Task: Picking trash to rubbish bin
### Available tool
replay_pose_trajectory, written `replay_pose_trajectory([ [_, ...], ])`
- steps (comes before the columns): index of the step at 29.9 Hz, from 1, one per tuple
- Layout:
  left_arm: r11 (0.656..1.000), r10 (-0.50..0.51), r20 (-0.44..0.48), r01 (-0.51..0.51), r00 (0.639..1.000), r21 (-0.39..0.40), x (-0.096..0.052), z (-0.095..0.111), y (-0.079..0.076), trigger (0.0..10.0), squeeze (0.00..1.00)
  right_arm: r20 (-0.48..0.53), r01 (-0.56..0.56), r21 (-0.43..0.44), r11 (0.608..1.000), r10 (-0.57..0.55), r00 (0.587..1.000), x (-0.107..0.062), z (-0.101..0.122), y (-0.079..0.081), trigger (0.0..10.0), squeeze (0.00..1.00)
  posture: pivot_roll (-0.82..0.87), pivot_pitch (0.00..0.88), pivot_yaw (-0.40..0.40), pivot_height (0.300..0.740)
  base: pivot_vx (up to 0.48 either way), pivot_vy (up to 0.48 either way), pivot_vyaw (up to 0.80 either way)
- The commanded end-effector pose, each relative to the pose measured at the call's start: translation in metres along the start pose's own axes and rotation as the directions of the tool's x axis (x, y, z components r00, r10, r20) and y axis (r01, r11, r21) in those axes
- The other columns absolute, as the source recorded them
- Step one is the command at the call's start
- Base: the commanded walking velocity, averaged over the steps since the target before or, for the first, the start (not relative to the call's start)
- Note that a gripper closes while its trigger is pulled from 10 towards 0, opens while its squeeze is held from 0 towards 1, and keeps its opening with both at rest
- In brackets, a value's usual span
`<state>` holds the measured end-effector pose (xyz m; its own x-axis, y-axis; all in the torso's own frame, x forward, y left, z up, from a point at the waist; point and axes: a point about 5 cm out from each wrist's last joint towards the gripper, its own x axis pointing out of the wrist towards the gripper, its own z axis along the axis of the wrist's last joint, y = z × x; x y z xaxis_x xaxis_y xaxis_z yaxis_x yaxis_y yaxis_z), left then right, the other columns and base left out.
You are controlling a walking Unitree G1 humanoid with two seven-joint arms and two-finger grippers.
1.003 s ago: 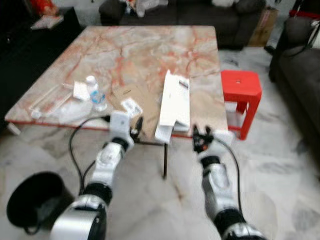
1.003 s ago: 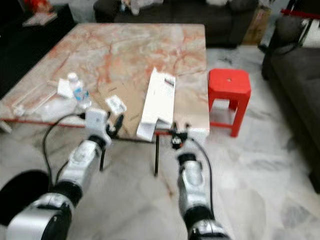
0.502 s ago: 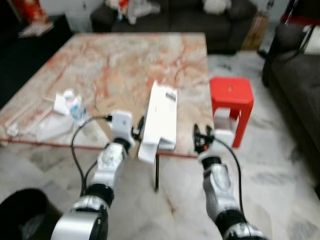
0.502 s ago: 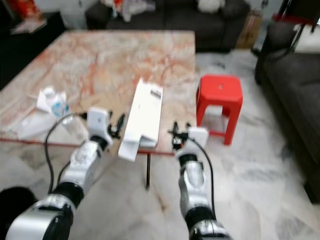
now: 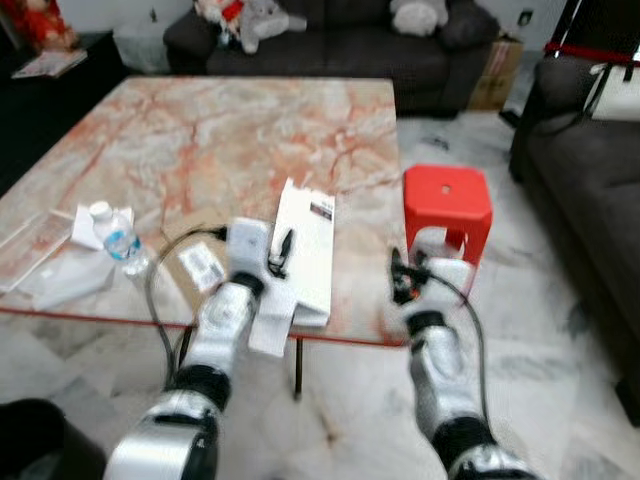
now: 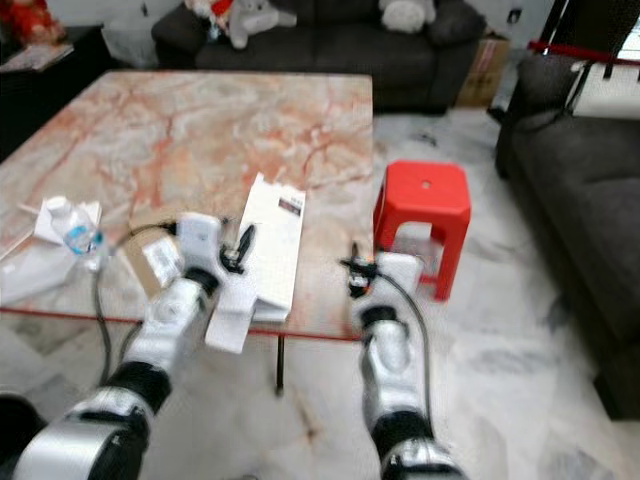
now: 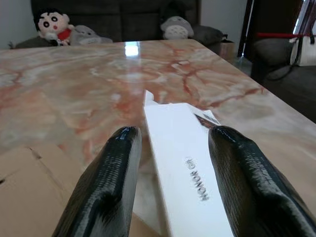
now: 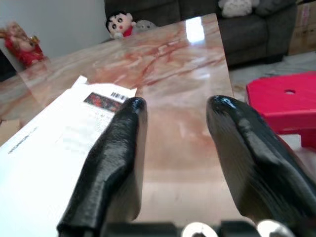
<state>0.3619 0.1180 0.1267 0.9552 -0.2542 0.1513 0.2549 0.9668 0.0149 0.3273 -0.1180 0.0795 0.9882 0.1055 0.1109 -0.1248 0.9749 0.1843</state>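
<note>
A long white carton (image 5: pixel 308 248) lies on the marble table (image 5: pixel 220 130) near its front edge, one end sticking out over the edge. My left gripper (image 5: pixel 283 250) hovers over it, open; in the left wrist view its fingers (image 7: pixel 109 187) straddle the carton (image 7: pixel 186 165). A clear plastic bottle (image 5: pixel 118 238) stands at the table's left beside white wrappers (image 5: pixel 62 278). A small label packet (image 5: pixel 202 264) rests on flat cardboard. My right gripper (image 5: pixel 400 276) is open above the table's front right edge, with the carton (image 8: pixel 59 143) to its left.
A red plastic stool (image 5: pixel 447 200) stands right of the table. Dark sofas run along the back (image 5: pixel 330 30) and the right side (image 5: pixel 590 190). The black bin (image 5: pixel 25 440) sits on the floor at the lower left. Marble floor lies in front.
The camera has moved in toward the table. Both arms have moved forward from the table edge to over it, and the left gripper now sits over the white carton.
</note>
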Motion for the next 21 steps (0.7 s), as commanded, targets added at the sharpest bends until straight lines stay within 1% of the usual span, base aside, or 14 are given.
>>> replay_pose_trajectory([
  [1, 1.0, -0.014, 0.005, 0.014, 1.0, -0.019, 0.002, 0.0008, -0.0077, 10.0, 0.0, 0.004, 0.007, -0.015, 1.0, -0.007, 1.0, -0.0009, 0.0013, -0.0054, 10.0, 0.0, 0.19, 0.068, 0.043, 0.74, 0.36, 0.0, 0.8],
  [2, 1.0, -0.014, 0.005, 0.014, 1.0, -0.019, 0.002, 0.0009, -0.0079, 10.0, 0.0, 0.01, 0.013, -0.008, 1.0, -0.013, 1.0, -0.0011, 0.0016, -0.0052, 10.0, 0.0, 0.19, 0.068, 0.043, 0.74, 0.356, 0.0, 0.8],
  [5, 1.0, -0.01, 0.009, 0.01, 1.0, -0.015, 0.0022, 0.0014, -0.0081, 10.0, 0.0, 0.009, 0.037, 0.033, 0.999, -0.037, 0.999, -0.0008, 0.0015, -0.0076, 10.0, 0.0, 0.19, 0.069, 0.04, 0.74, 0.33, 0.0, 0.0],
  [8, 1.0, -0.011, 0.02, 0.011, 1.0, -0.018, 0.002, 0.0025, -0.0084, 10.0, 0.0, 0.011, 0.037, 0.021, 0.999, -0.038, 0.999, -0.0003, 0.0026, -0.0089, 10.0, 0.0, 0.19, 0.069, 0.04, 0.74, 0.0, 0.0, 0.0],
  [18, 1.0, -0.014, 0.01, 0.014, 1.0, -0.006, 0.0028, 0.0018, -0.0107, 10.0, 0.0, 0.005, 0.031, 0.012, 0.999, -0.031, 1.0, -0.0007, 0.0019, -0.0098, 10.0, 0.0, 0.18, 0.06, 0.036, 0.74, 0.0, 0.0, 0.0],
  [19, 1.0, -0.017, 0.006, 0.017, 1.0, -0.014, 0.0029, 0.0013, -0.0111, 10.0, 0.23, 0.004, 0.031, 0.011, 0.999, -0.031, 1.0, -0.0007, 0.0018, -0.0099, 10.0, 0.0, 0.18, 0.06, 0.036, 0.74, 0.0, 0.0, 0.0],
  [20, 1.0, -0.019, 0.003, 0.019, 1.0, -0.021, 0.003, 0.0009, -0.0113, 10.0, 0.23, 0.003, 0.031, 0.011, 0.999, -0.031, 1.0, -0.0007, 0.0017, -0.0099, 10.0, 0.0, 0.18, 0.06, 0.036, 0.74, 0.0, 0.0, 0.0],
  [21, 1.0, -0.011, 0.0, 0.011, 1.0, -0.022, 0.0031, 0.0007, -0.0108, 10.0, 1.0, 0.003, 0.03, 0.01, 0.999, -0.03, 1.0, -0.0006, 0.0018, -0.0099, 10.0, 0.0, 0.18, 0.06, 0.036, 0.74, 0.0, 0.0, 0.0],
])
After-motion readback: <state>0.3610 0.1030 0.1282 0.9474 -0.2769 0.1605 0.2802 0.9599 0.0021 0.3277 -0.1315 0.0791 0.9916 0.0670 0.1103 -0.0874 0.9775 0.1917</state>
